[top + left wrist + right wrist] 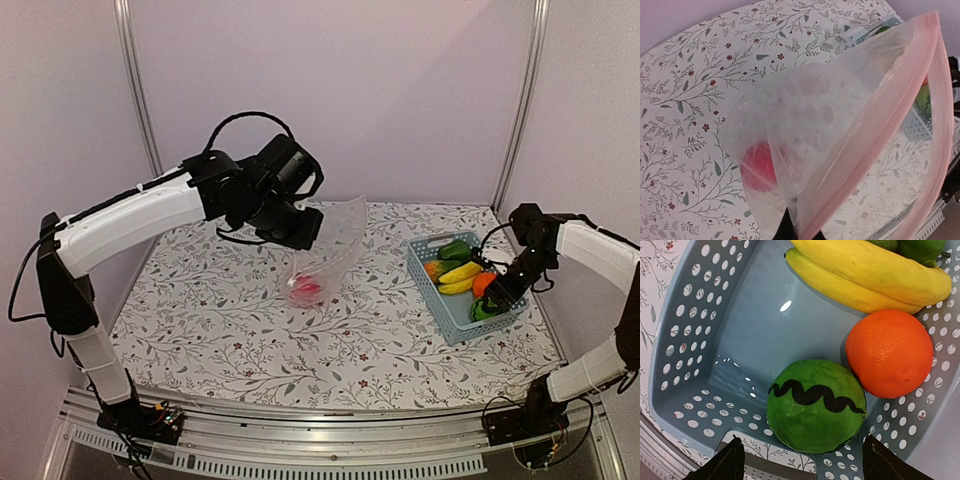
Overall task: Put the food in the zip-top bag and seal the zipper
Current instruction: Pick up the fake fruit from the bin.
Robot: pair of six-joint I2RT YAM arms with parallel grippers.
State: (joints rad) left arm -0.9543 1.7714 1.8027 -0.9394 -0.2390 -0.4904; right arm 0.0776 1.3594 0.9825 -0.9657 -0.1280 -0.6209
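Observation:
My left gripper (300, 228) is shut on the mouth edge of the clear zip-top bag (330, 250) and holds it up above the table; its pink zipper strip (880, 125) runs diagonally across the left wrist view. A red-pink fruit (759, 166) lies inside the bag, and it also shows in the top view (305, 289). My right gripper (802, 462) is open above the near end of the blue basket (740, 330), its fingers on either side of the green striped melon (815, 405). Beside the melon lie an orange (890, 352) and a yellow banana (865, 275).
The blue basket (452, 310) stands at the table's right side with green peppers (455, 250) and a carrot-like piece (433, 268) at its far end. The flowered tablecloth (220, 320) covers the table. Metal posts stand at the back corners.

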